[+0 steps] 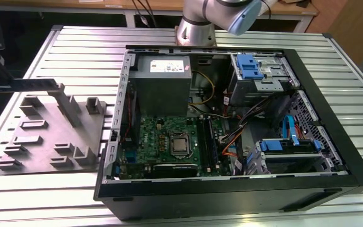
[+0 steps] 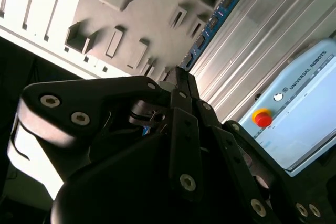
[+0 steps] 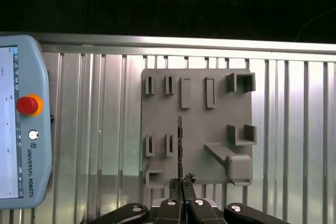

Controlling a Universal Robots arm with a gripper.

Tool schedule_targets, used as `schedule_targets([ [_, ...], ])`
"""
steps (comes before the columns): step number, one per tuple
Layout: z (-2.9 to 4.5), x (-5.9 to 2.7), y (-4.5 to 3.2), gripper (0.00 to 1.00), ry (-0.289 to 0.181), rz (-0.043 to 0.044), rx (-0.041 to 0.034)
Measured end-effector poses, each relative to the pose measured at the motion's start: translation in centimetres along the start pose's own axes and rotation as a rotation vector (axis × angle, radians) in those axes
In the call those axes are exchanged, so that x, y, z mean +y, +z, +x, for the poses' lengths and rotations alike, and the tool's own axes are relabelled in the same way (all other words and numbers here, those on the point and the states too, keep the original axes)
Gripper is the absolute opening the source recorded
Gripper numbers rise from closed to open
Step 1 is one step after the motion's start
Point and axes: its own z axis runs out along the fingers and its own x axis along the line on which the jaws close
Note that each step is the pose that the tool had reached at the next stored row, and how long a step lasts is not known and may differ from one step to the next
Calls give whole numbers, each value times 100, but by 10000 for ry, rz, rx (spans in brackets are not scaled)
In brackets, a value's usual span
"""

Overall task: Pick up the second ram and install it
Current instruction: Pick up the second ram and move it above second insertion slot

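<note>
1. Gripper clenched on ram. Tips pinch stick partway along, rest juts out on both sides.
2. Second wrist view: ram's flat face blue w/ a row of dark chips, stretched out over tray.
3. First wrist view: ram seen edge-on as a thin dark line over ctr of tray, btw the small ribs and the angled ledge.
4. Exterior view: gripper at the exterior view's left edge. Ram held roughly level above tray, 1 end near top of tall rib. Touching rib or not: cannot tell.
5. Tray flat on slatted table, just beside PC case, on the exterior view's left of it.
6. Case lying open side up. Green board inside, CPU socket near ctr, long black slots just to the exterior view's right of socket.
7. Ram outside case, well apart from slots.
8. Pendant on table near tray, red button facing up.
9. Arm base on table behind case.
</note>
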Motion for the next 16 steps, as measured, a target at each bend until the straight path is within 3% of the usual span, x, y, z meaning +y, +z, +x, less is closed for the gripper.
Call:
schedule_targets([
  [8,4,-309,-7,12,0,1,-1],
  [16,9,-672,-15,12,-1,-3,0],
])
